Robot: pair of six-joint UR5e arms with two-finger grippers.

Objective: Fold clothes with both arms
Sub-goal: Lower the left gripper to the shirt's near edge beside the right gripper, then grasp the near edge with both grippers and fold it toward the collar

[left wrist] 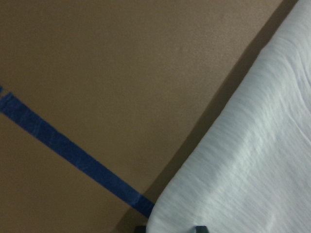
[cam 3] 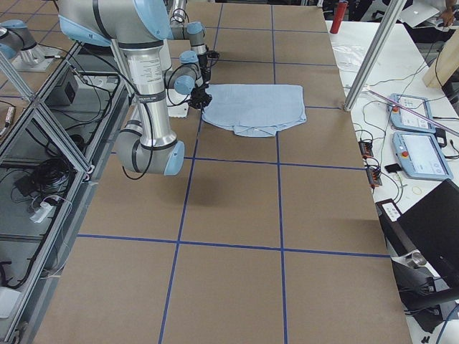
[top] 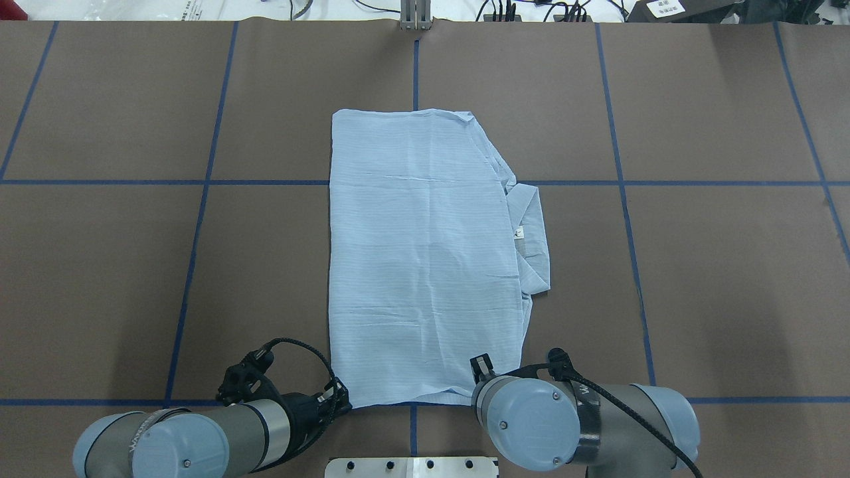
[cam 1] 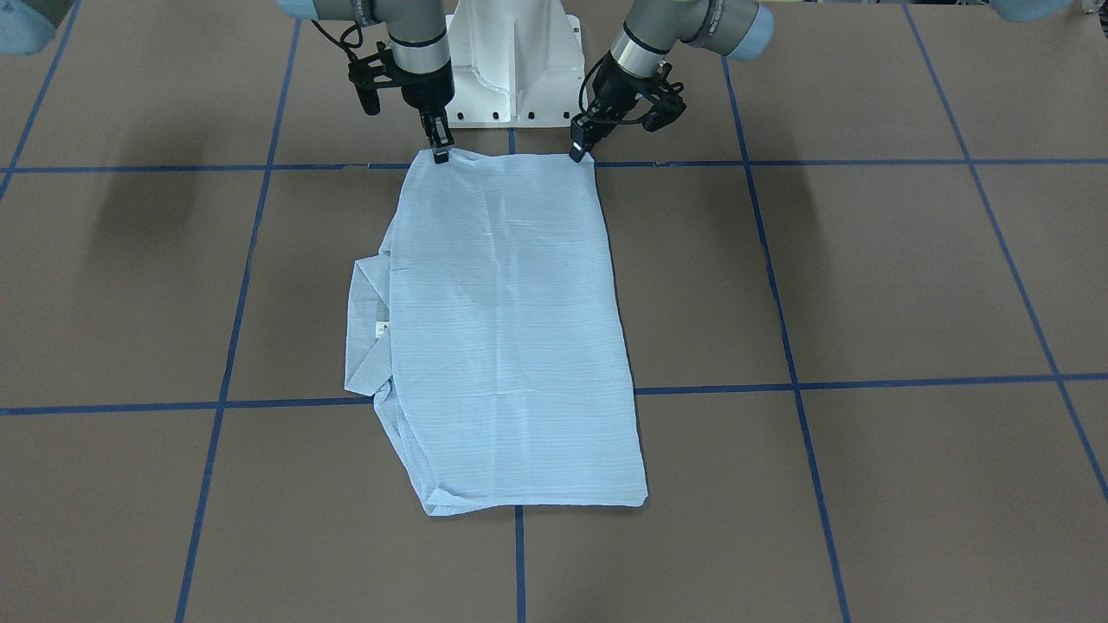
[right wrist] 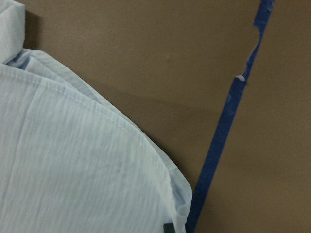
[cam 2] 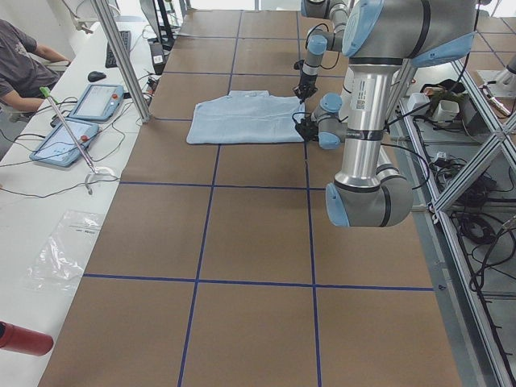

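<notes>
Seen from overhead, the left arm's silver-grey tube and pale blue joint cap enter low at the shirt's 7 o'clock. The black left gripper [top: 339, 398] has its two slim fingers closing on the near-left corner of the shirt [top: 425, 252]. Its wrist camera shows the soft, rounded edge of cloth running right down to the dark fingertips.

The shirt lies flat at the middle of the table [top: 99, 265], a matte brown sheet marked into squares by blue tape lines [top: 199, 182]. The shirt is folded into a long, narrow rectangle. The fabric is thin, pale blue and finely striped, with faint crosswise creases and a slightly darker patch where layers show through. At its 3 o'clock side the pointed collar [top: 536, 245] juts out past the straight edge, with a small white neck tag [top: 520, 232] on it. Rumpled folds trail along that side towards 1 o'clock.

At the shirt's 5 o'clock corner the right gripper [cam 1: 440, 156] is closed on the stitched hem, right beside a tape line.
</notes>
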